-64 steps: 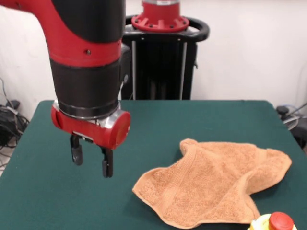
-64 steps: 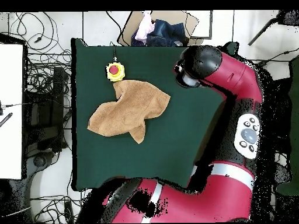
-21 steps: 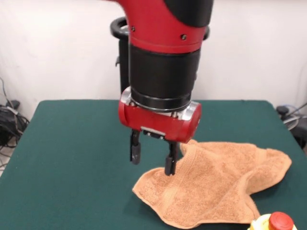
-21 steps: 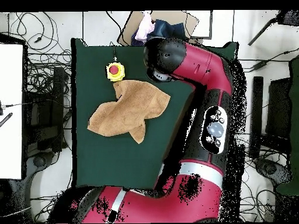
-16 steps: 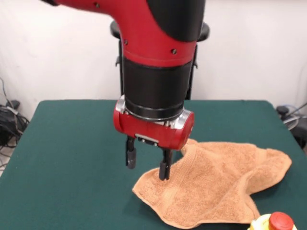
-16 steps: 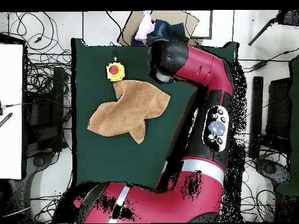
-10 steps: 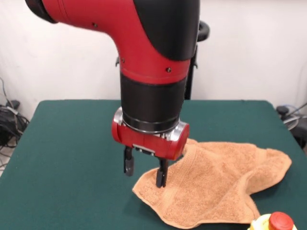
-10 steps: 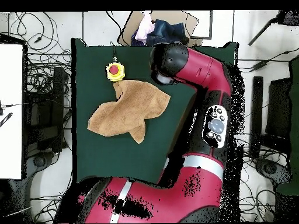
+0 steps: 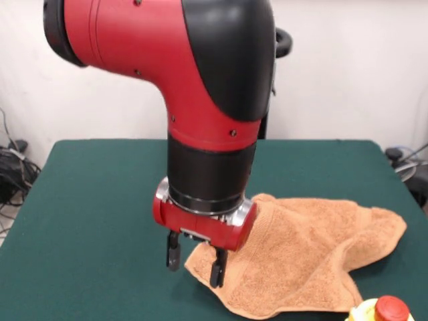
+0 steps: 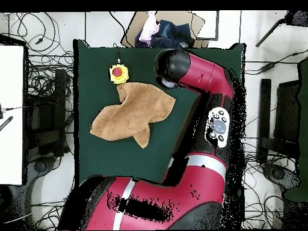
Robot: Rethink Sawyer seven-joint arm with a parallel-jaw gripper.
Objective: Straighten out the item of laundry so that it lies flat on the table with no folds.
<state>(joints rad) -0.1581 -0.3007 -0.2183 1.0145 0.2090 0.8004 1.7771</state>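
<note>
The hand point(image 9: 195, 263) hangs low over the left corner of the towel, its two dark fingers point(image 9: 173, 253) spread apart with nothing between them; one fingertip stands over bare felt just left of the cloth edge, the other over the corner itself. Whether the tips touch the surface cannot be told.

The desk point(image 9: 93, 200) is a wide rectangle covered in dark green, matte felt-like cloth. The arm point(image 9: 200, 100) above the hand is a thick glossy red-and-black column ending in a red wrist collar with a metal ring. The towel point(image 9: 307, 247) is light orange-tan terry with a nubby pile, lying rumpled in an irregular lobed shape on the right half of the desk in the front view, with a raised fold at its far corner and a hemmed border along the near edge. A small yellow-and-red button point(image 9: 384, 311) sits just beside its near right edge.

Compared with half a second ago, the hand has dropped lower and shifted slightly left; the towel's outline is unchanged.
</note>
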